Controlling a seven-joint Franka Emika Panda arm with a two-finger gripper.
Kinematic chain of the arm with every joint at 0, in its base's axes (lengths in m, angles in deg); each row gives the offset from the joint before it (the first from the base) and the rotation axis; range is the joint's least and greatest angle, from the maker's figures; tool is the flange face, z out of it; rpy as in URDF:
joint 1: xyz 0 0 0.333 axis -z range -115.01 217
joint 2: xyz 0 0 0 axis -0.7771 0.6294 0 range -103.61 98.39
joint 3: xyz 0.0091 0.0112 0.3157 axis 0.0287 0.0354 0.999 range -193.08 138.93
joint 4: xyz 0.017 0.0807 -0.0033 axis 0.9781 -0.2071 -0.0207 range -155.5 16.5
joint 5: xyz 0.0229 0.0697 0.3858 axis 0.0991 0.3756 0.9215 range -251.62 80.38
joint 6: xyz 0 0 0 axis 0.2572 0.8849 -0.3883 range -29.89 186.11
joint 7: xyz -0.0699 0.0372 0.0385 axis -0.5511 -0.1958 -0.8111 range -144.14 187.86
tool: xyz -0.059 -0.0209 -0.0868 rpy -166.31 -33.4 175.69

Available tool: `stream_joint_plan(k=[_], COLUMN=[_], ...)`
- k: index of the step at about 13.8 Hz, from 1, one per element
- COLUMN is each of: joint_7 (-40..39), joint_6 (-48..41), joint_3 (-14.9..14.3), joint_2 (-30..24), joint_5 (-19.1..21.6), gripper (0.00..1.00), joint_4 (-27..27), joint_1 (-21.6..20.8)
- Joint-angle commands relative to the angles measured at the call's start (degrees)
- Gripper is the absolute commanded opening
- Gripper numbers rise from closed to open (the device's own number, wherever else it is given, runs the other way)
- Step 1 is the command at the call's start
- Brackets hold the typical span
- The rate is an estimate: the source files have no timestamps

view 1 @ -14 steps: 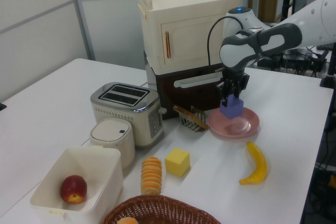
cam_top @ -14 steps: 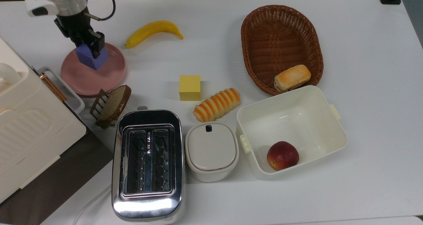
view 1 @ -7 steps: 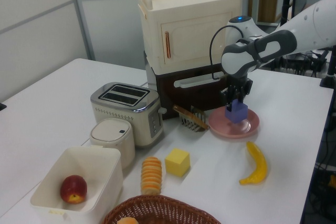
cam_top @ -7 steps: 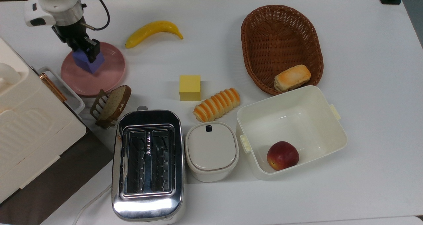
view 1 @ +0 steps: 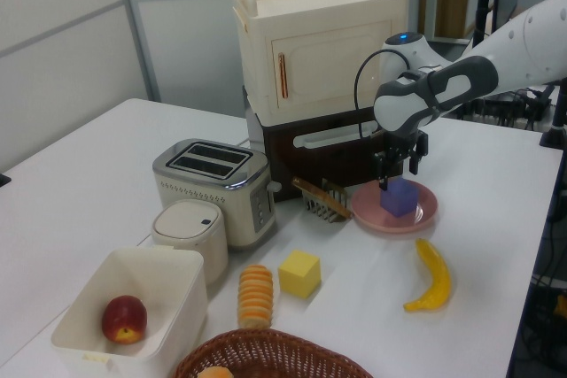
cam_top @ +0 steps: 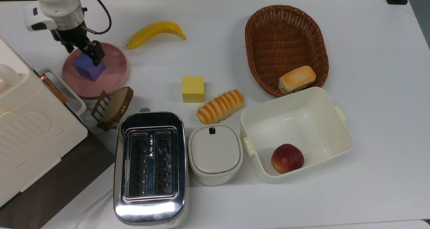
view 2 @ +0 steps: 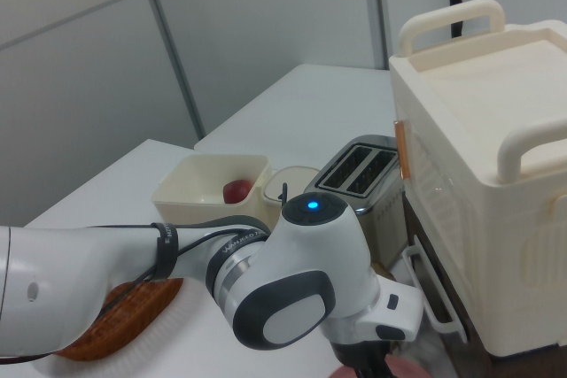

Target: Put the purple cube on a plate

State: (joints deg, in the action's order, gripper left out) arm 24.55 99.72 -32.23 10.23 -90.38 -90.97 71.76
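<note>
On the white surface (cam_top: 235,37), the plate (cam_top: 114,76) sits between the banana (cam_top: 156,32) and the toast rack (cam_top: 112,108). The purple cube (cam_top: 88,68) rests on it, flat. The hand (cam_top: 83,52) hangs just above, fingers apart, clear of the cube. Release looks done; next, lift straight away.

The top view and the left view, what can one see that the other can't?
Top view alone: the whole bread roll lying in the wicker basket, and the toaster's slots from straight above.

Left view alone: the cream cabinet's front door and its two top handles.

Both: the purple cube resting on the plate, the claw open just above it, plus the banana and yellow cube.
</note>
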Motion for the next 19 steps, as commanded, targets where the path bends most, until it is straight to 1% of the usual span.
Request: stream_joint_plan(k=[1, 4, 6, 7, 8, 11, 12, 13, 14, 15, 16, 17, 18, 19], joint_7=[-0.4, -0.3, -0.1, 0.4, 1.2, 4.7, 6.3, 7.2, 7.1, 7.1, 7.0, 7.1, 7.0, 7.2], joint_6=[0.9, 0.2, -2.6, -4.6, -7.0, -18.8, -22.8, -24.6, -25.2, -25.4, -25.3, -25.2, -25.3, -25.3], joint_3=[-0.6, -0.6, 0.8, 3.0, 6.1, 12.3, 14.2, 14.9, 14.8, 14.0, 12.6, 9.4, 5.4, 2.4], joint_2=[-0.4, -1.7, -4.8, -6.4, -7.9, -9.5, -9.5, -9.6, -9.7, -9.5, -9.3, -9.2, -9.1, -8.9], joint_5=[-0.7, -0.7, -0.2, -0.2, -0.1, 0.2, 0.3, 0.4, 0.3, 0.0, -0.6, -0.6, -0.6, -0.3], gripper=[1.0, 1.0, 1.0, 1.0, 1.0, 1.0, 1.0, 1.0, 1.0, 1.0, 1.0, 1.0, 1.0, 1.0], joint_4=[-0.4, -0.3, -0.2, 0.1, 1.8, 9.6, 12.4, 13.2, 13.2, 13.2, 13.0, 13.0, 13.0, 13.0], joint_1=[-0.7, -1.1, -1.3, -1.3, -1.1, -1.6, -3.5, -6.4, -9.3, -13.7, -16.9, -20.6, -24.9, -27.9])
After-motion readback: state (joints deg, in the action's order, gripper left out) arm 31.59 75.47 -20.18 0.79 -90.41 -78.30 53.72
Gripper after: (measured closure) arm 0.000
